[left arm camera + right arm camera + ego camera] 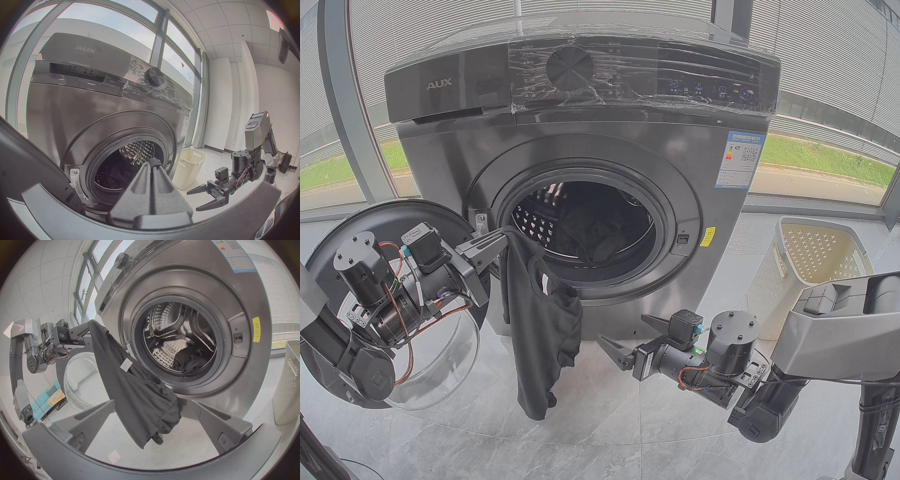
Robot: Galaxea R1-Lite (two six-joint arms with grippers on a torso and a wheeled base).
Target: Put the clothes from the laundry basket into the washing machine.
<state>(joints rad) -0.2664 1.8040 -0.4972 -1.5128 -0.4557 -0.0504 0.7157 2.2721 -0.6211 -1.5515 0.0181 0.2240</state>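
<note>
A black T-shirt (540,325) hangs from my left gripper (500,240), which is shut on its collar edge beside the left rim of the washing machine (581,144) opening. The shirt (134,390) dangles down past the opening toward the floor. Dark clothes (600,231) lie inside the drum, also seen as a heap (189,360) in the right wrist view. My right gripper (620,328) is open and holds nothing, low in front of the machine, just right of the hanging shirt. The pale laundry basket (812,262) stands on the floor to the machine's right.
The round machine door (394,225) is swung wide open to the left, behind my left arm. Light tiled floor (600,425) lies in front of the machine. Large windows stand behind it.
</note>
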